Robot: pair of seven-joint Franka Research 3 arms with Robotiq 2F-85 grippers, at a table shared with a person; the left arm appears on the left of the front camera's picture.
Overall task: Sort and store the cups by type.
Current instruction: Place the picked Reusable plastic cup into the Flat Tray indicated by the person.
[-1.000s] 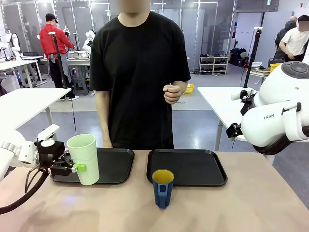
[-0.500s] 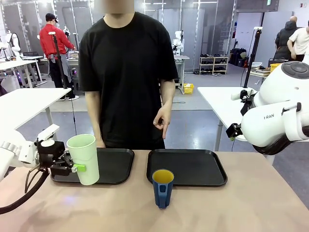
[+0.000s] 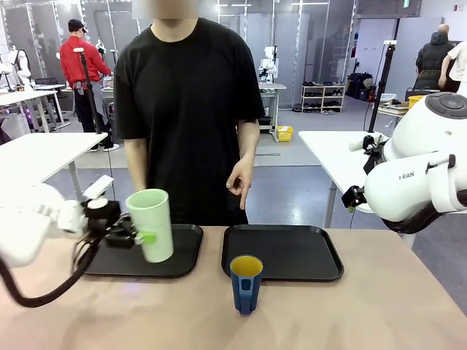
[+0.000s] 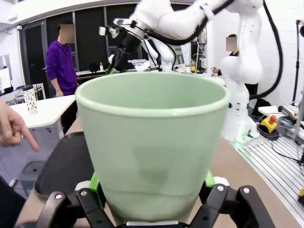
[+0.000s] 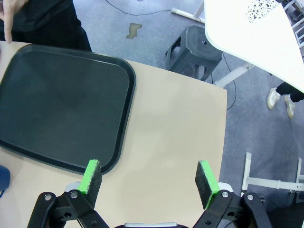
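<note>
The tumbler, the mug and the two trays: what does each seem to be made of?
Mint-green tumbler: probably plastic, matte; thin even wall, soft sheen in the left wrist view. Blue mug: possibly plastic or glazed ceramic, smooth; too small to tell. Left tray and right tray: likely moulded black plastic, satin, rounded raised rims.

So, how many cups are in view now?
2. The mint-green tumbler is held in the left hand, near the left tray; the blue mug stands on the table before the right tray. None seems hidden.
</note>
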